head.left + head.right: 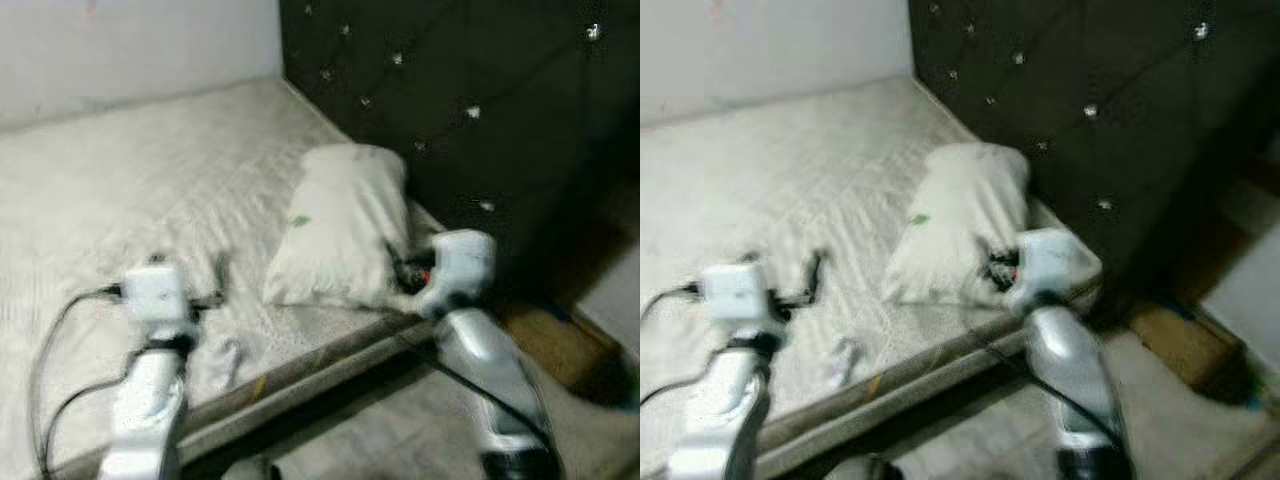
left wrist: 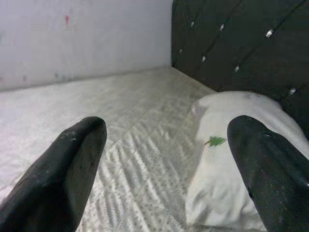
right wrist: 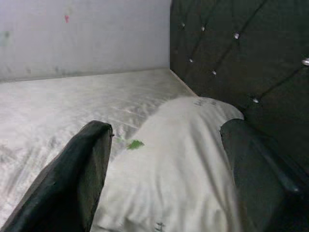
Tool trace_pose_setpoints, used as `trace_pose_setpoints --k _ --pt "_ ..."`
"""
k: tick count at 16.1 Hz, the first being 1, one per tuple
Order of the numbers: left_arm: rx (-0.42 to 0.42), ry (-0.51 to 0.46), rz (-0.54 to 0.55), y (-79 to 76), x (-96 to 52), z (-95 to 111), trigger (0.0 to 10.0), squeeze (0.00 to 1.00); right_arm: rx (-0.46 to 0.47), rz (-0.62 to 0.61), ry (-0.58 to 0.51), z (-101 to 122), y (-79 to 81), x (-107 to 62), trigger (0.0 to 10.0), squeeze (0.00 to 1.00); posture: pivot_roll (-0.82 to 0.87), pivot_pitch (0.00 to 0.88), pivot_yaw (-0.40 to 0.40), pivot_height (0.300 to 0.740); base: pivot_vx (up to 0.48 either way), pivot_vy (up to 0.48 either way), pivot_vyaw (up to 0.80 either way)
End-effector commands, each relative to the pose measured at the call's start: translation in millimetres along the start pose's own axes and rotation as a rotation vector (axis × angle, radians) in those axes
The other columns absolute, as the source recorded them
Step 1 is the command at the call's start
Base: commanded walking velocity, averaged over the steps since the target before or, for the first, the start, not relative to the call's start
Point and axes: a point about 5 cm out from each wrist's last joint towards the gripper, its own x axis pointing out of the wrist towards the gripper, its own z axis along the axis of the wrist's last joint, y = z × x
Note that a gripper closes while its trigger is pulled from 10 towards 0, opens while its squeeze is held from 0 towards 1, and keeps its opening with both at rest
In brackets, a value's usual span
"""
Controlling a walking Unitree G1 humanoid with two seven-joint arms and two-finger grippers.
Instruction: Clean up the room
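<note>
A white pillow (image 1: 340, 225) with a small green mark (image 1: 300, 221) lies on the pale mattress (image 1: 150, 180), against the dark tufted headboard (image 1: 480, 90). My right gripper (image 1: 402, 270) is at the pillow's near end by the bed edge. It is open, and in the right wrist view the pillow (image 3: 178, 159) lies between its fingers (image 3: 82, 169); whether they touch it is unclear. My left gripper (image 1: 215, 290) hovers open over the mattress left of the pillow, holding nothing. A small crumpled white item (image 1: 222, 360) lies near the bed's front edge.
A light wall (image 1: 130, 40) runs behind the bed. A brown cardboard box (image 1: 555, 340) sits on the floor right of the bed, below the headboard. Grey floor (image 1: 400, 430) lies in front of the bed frame. The eye views are blurred.
</note>
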Motion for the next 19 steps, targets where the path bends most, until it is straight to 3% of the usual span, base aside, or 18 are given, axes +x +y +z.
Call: trace_pose_setpoints --k 1,8,13,19 --pt "-0.003 0.006 0.0 -5.0 0.9 -0.5 10.0 0.0 0.001 -0.049 0.044 -9.6 -13.8 -4.6 10.0 0.0 -0.01 0.023 -0.024 0.74 0.0 0.0 0.8" --pt "-0.003 -0.003 0.023 0.3 11.8 4.5 10.0 0.0 -0.013 -0.012 -0.021 1.9 -5.2 12.5 10.0 0.0 -0.02 0.032 -0.001 0.74 0.0 0.0 0.67" --pt "-0.025 0.013 0.023 -1.1 11.3 2.3 10.0 0.0 -0.005 -0.049 -0.009 -1.0 -14.0 11.9 10.0 0.0 -0.03 0.05 -0.013 0.74 0.0 0.448 0.0" --pt "-0.031 -0.013 0.018 0.9 16.8 7.2 10.0 0.0 -0.005 -0.039 -0.032 3.7 -10.1 17.8 10.0 0.0 -0.03 0.058 -0.008 0.74 0.0 0.48 0.0"
